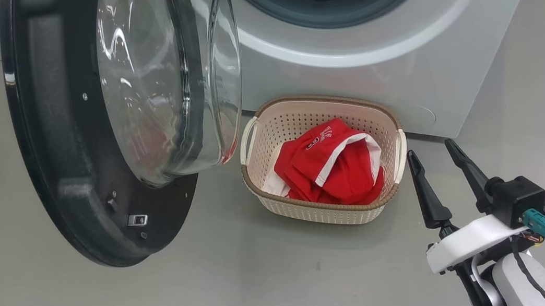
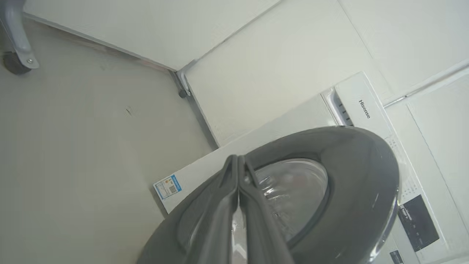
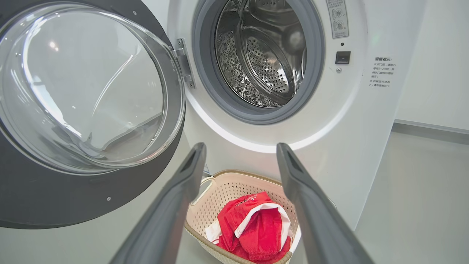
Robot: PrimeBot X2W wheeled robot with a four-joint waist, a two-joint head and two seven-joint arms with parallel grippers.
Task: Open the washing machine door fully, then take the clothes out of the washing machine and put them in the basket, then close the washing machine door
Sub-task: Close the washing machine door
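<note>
**Clothes unloaded, door left to close**

Head view: the round black-rimmed glass washing machine door (image 1: 68,164) stands wide open. Red white-trimmed clothes (image 1: 343,170) lie in the cream perforated basket (image 1: 312,216) just before the white washing machine (image 1: 396,52). The right tool (image 1: 432,145) hovers nearby, fingers wide, empty.

Left wrist view: left tool (image 2: 237,158) pinched narrow, holding nothing, at the door's outer face.

Right wrist view: steel drum (image 3: 263,55) looks empty; only closing seems left.

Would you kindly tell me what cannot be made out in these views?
- Head view: the washing machine drum is mostly cut off by the top edge.
- Left wrist view: the shut left pincer overlaps the washing machine door; contact cannot be told.
- Right wrist view: the right pincer hides parts of the basket.
- Head view: the clothes hide the basket's bottom.
- Right wrist view: printed notice too small to read.
</note>
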